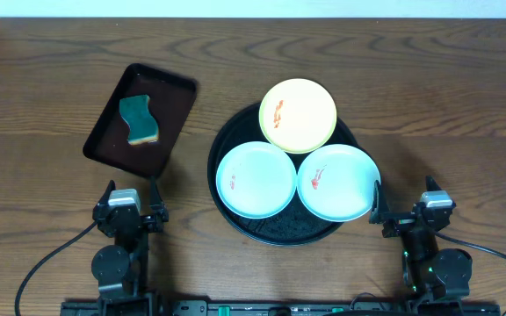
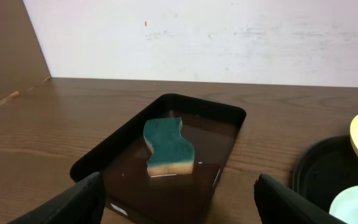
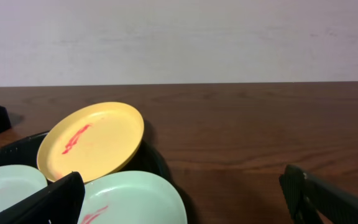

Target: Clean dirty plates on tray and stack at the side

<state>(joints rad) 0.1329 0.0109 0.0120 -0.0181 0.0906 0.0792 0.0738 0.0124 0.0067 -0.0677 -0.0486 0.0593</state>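
Note:
A round black tray (image 1: 228, 139) holds three plates. A pale yellow plate (image 1: 298, 115) with a red smear sits at the back. A pale blue plate (image 1: 256, 180) lies front left and another (image 1: 338, 182) front right, both smeared red. My left gripper (image 1: 130, 207) is open and empty near the front edge, left of the tray. My right gripper (image 1: 404, 211) is open and empty just right of the tray. In the right wrist view the yellow plate (image 3: 92, 140) and right blue plate (image 3: 132, 199) show ahead of the open fingers (image 3: 182, 199).
A dark brown rectangular tray (image 1: 112, 132) stands at the back left with a teal and tan sponge (image 1: 139, 120) in it. It also shows in the left wrist view (image 2: 222, 124) with the sponge (image 2: 169, 148), ahead of the open fingers (image 2: 176, 199).

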